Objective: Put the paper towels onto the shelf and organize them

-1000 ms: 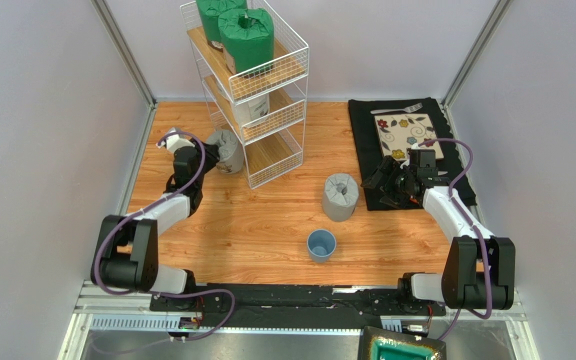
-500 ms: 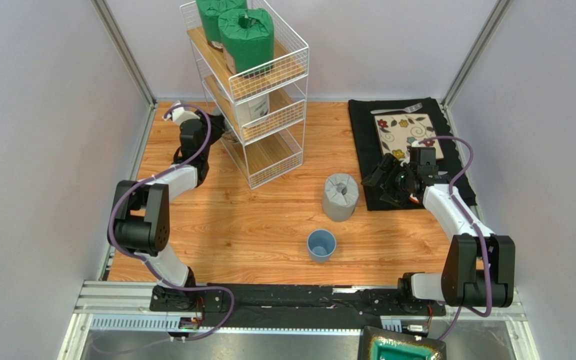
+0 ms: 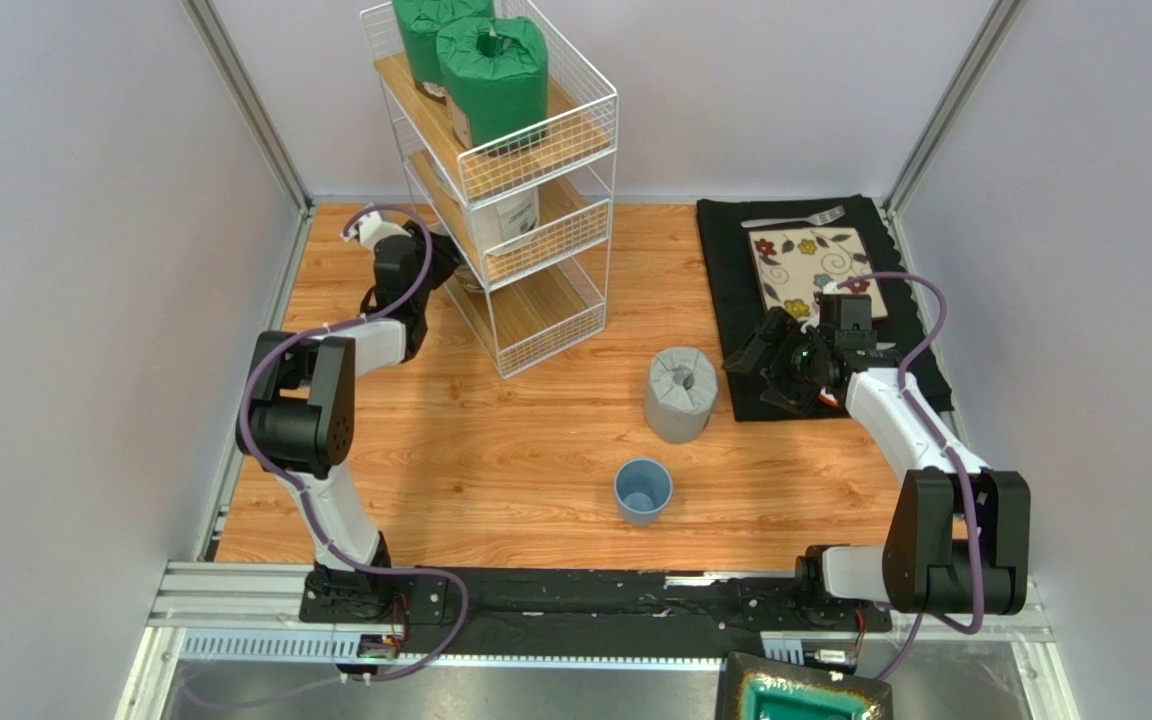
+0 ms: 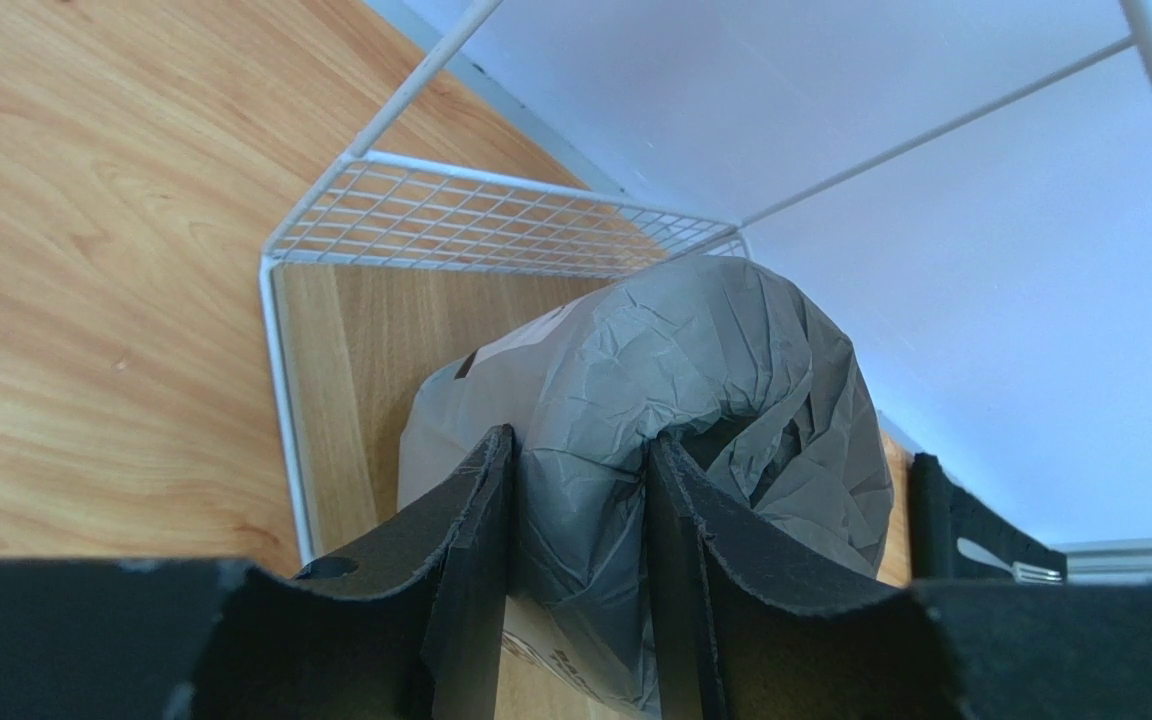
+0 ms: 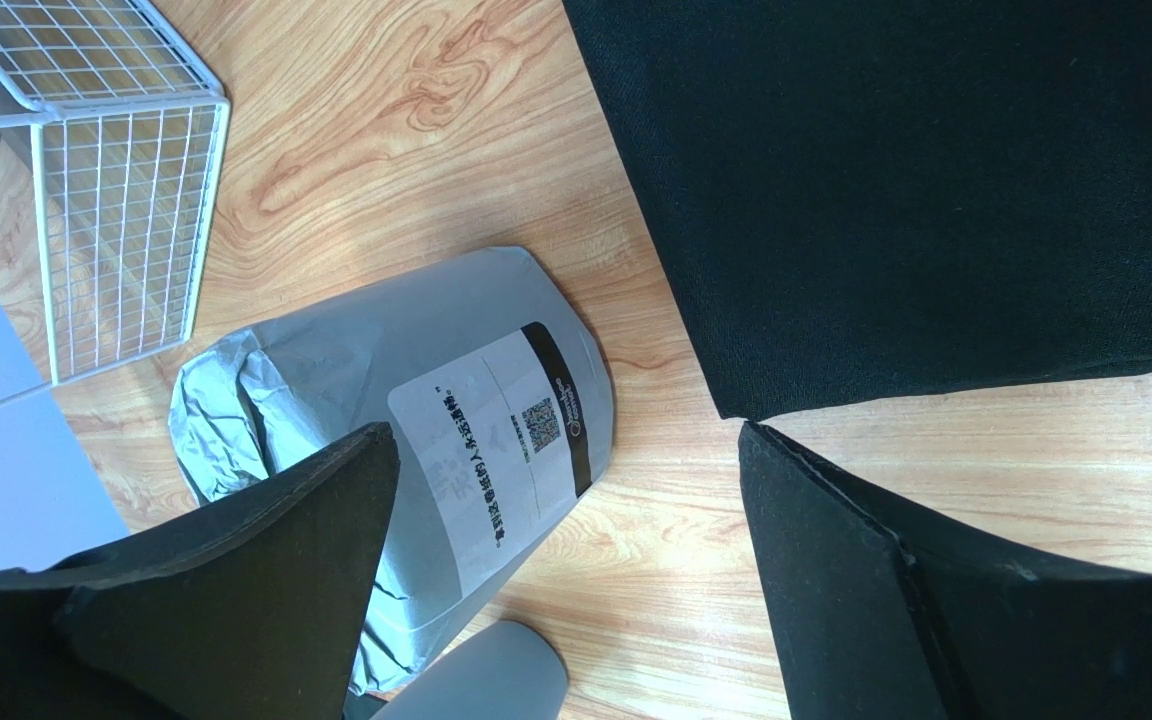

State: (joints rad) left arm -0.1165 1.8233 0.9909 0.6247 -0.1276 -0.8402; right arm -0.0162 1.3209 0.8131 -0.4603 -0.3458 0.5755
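The white wire shelf (image 3: 545, 150) stands at the back. Two green rolls (image 3: 492, 78) sit on its top tier and a white roll (image 3: 509, 213) on the middle tier. My left gripper (image 3: 443, 270) is at the shelf's left side, by the bottom tier. In the left wrist view it (image 4: 575, 518) is shut on the gathered top of a grey roll (image 4: 717, 360) that lies over the bottom tier's plank (image 4: 357, 330). A second grey roll (image 3: 681, 393) stands on the table. My right gripper (image 3: 767, 365) is open just right of it; the right wrist view shows that roll (image 5: 455, 435) by the left finger (image 5: 312, 555).
A blue cup (image 3: 642, 489) stands near the front, close to the grey roll. A black mat (image 3: 748, 300) with a floral plate (image 3: 811, 266) and a fork (image 3: 800, 221) lies at the right, under the right gripper. Grey walls close in the sides and back.
My left arm has swung from the table left of the shelf toward the back, carrying the grey roll into the shelf's bottom tier. The right arm has hardly moved.
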